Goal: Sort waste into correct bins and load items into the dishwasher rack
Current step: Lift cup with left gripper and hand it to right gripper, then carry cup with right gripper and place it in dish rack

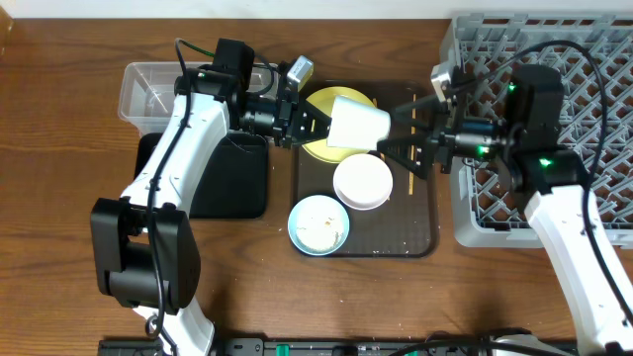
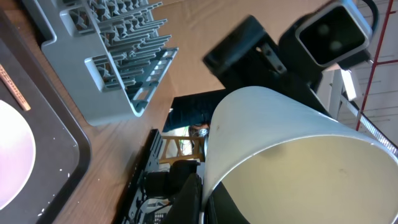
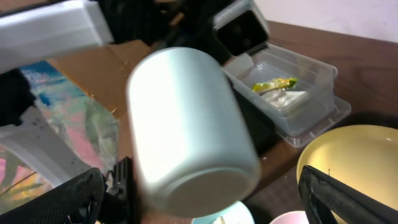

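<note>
My left gripper (image 1: pixel 321 127) is shut on the rim of the small pale cup (image 1: pixel 358 123) and holds it on its side above the yellow plate (image 1: pixel 318 103). In the left wrist view one finger (image 2: pixel 208 199) is inside the cup's (image 2: pixel 280 143) rim. My right gripper (image 1: pixel 401 140) is open, its fingers (image 3: pixel 208 190) on either side of the cup's (image 3: pixel 186 124) base, apart from it. The white bowl (image 1: pixel 363 182) and the light blue bowl (image 1: pixel 318 223), with food scraps in it, sit on the brown tray (image 1: pixel 420 232). A chopstick (image 1: pixel 405 178) lies beside the white bowl.
The grey dishwasher rack (image 1: pixel 593 59) stands at the right. The clear tub (image 1: pixel 148 89) at the far left holds the green-yellow wrapper (image 3: pixel 273 84) and white paper (image 3: pixel 287 99). The black tray (image 1: pixel 237 183) lies in front of it, under my left arm.
</note>
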### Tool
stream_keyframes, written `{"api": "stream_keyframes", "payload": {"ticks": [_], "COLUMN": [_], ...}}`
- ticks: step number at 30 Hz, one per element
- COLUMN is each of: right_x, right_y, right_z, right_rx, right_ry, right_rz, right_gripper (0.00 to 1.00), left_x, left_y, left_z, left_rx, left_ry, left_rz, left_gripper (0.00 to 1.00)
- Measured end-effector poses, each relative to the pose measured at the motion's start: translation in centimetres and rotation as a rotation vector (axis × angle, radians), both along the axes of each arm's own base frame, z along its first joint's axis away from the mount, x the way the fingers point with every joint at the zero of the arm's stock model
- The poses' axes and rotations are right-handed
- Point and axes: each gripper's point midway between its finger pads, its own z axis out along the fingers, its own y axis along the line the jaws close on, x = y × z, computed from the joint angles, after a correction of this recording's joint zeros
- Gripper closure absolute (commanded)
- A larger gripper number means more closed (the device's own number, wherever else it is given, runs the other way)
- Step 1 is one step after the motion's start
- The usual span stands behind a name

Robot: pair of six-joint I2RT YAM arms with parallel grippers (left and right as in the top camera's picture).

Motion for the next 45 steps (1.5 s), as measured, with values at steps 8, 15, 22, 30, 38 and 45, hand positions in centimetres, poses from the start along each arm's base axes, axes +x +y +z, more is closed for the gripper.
{"api": "stream_keyframes", "payload": {"ticks": [8, 15, 22, 30, 38, 45], "right_x": [1.4, 0.8, -0.1, 0.0, 0.3, 4.4], "right_y": [0.6, 1.8, 3.1, 3.2, 2.8, -3.7], "right_z": [-1.2, -0.2, -0.1, -0.1, -0.1, -3.3], "right_rx": [0.026, 0.046, 0.052, 0.049, 0.05, -0.028], "right_ry": [-0.019, -0.083, -0.092, -0.09, -0.072, 0.16], "right_rz": [0.045, 0.098, 0.145, 0.139, 0.12, -0.198], "right_gripper": [0.11, 0.19, 0.3, 0.5, 0.49, 0.47], "left_x": [0.1, 0.1, 0.1, 0.0, 0.0, 0.7], "left_y": [0.2, 0.1, 0.1, 0.1, 0.1, 0.9], "left_z": [-0.1, 0.0, 0.0, 0.1, 0.1, 0.1], "left_rx": [0.007, 0.001, -0.001, -0.008, -0.009, -0.011], "left_ry": [0.001, 0.003, 0.003, -0.005, -0.007, -0.022], "left_rz": [0.006, 0.004, 0.003, 0.001, 0.001, 0.025], "left_gripper": [0.94, 0.94, 0.94, 0.83, 0.59, 0.53]}}
